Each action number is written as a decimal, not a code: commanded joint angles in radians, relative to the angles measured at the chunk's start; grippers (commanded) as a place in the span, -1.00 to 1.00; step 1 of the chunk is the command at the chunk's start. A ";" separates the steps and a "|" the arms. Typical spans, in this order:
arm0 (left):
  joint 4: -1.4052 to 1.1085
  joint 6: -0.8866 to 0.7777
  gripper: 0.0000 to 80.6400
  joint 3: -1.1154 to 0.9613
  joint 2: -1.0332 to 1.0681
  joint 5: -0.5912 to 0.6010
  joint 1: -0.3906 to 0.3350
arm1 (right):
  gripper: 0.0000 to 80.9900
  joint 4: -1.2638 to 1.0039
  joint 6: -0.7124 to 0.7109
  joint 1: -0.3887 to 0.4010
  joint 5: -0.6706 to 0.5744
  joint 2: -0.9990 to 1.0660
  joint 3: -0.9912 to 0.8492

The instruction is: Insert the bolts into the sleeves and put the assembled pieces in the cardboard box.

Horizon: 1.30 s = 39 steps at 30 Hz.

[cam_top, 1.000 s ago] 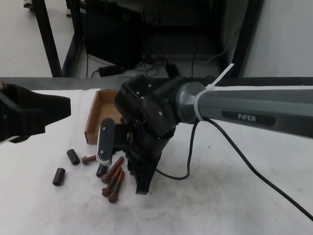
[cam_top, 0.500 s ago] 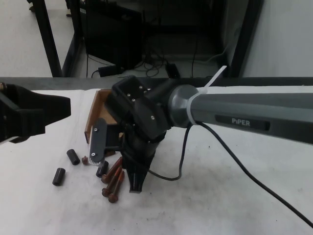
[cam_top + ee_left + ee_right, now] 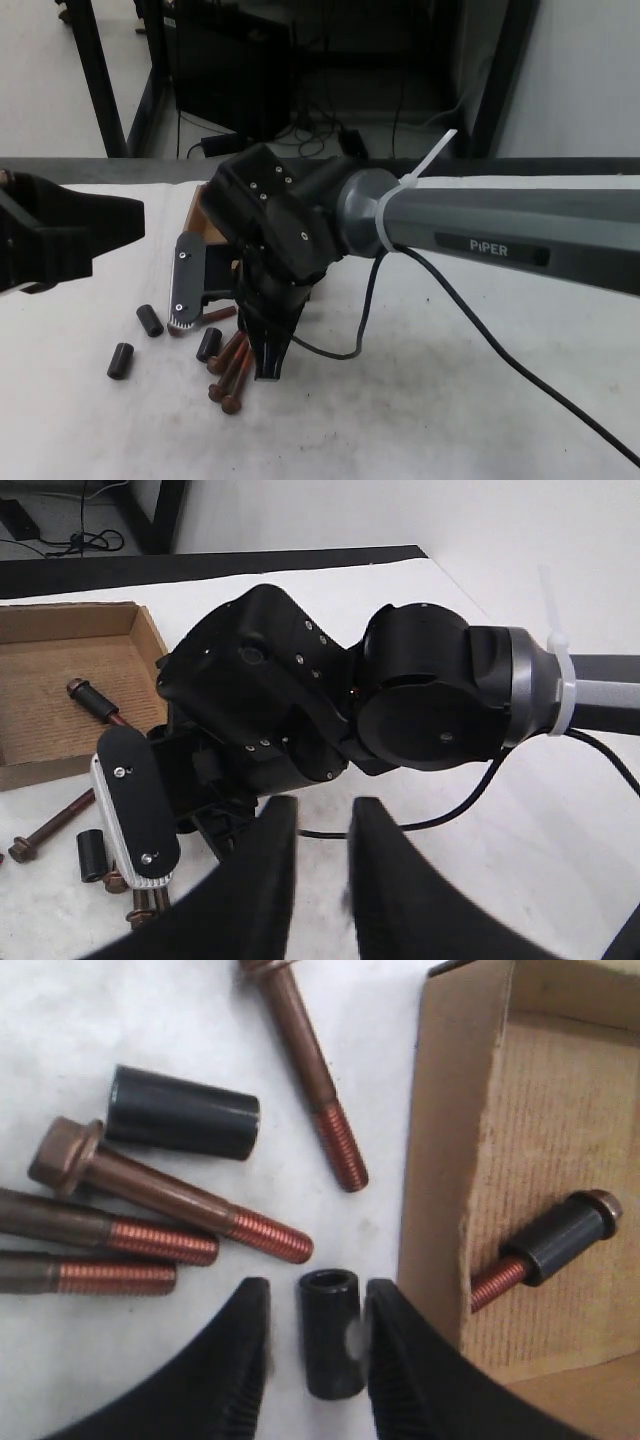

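My right gripper [image 3: 320,1300] stands open over the bench, its two fingers on either side of a black sleeve [image 3: 332,1332] that lies close to the cardboard box [image 3: 445,1140]. Inside the box lies one bolt with a sleeve on it [image 3: 545,1245]. Several copper bolts [image 3: 165,1200] and another loose sleeve [image 3: 183,1112] lie beside the gripper. In the high view the right gripper [image 3: 228,325] points down between the box [image 3: 200,215] and the bolts [image 3: 230,365]. My left gripper [image 3: 318,820] hangs open and holds nothing, off to the left and facing the right arm.
Two more black sleeves [image 3: 149,320] [image 3: 120,360] lie on the white bench to the left of the bolts. The left arm's dark body [image 3: 60,240] sits at the left edge. A cable [image 3: 340,350] trails from the right arm across the bench.
The right gripper has shifted left and slightly toward the box, staying open. The left arm has kept still.
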 commanded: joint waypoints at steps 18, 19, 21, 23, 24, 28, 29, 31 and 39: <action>0.002 0.004 -0.53 -0.002 -0.002 0.001 0.002 | -0.24 -0.015 0.000 -0.044 -0.058 -0.005 -0.005; 0.002 0.004 -0.53 -0.002 -0.002 0.001 0.002 | -0.24 -0.013 0.000 -0.044 -0.058 -0.005 -0.005; 0.002 0.004 -0.53 -0.002 -0.002 0.001 0.002 | -0.24 -0.013 0.000 -0.044 -0.058 -0.005 -0.003; 0.002 0.004 -0.53 -0.002 -0.002 0.001 0.002 | -0.24 -0.011 0.000 -0.044 -0.058 -0.005 -0.005; 0.002 0.004 -0.53 -0.002 -0.002 0.001 0.002 | -0.24 -0.008 0.000 -0.048 -0.058 -0.005 -0.005; 0.002 0.004 -0.53 -0.002 -0.002 0.001 0.002 | -0.24 0.010 0.003 -0.050 -0.083 -0.005 -0.005; 0.002 0.004 -0.53 -0.002 -0.002 0.001 0.002 | -0.24 0.010 0.008 -0.051 -0.095 -0.005 -0.005; 0.002 0.004 -0.53 -0.002 -0.002 0.001 0.002 | -0.24 0.007 0.008 -0.051 -0.100 0.003 -0.005; 0.002 0.004 -0.53 -0.002 -0.002 0.001 0.002 | -0.24 0.000 -0.001 -0.051 -0.078 0.046 -0.005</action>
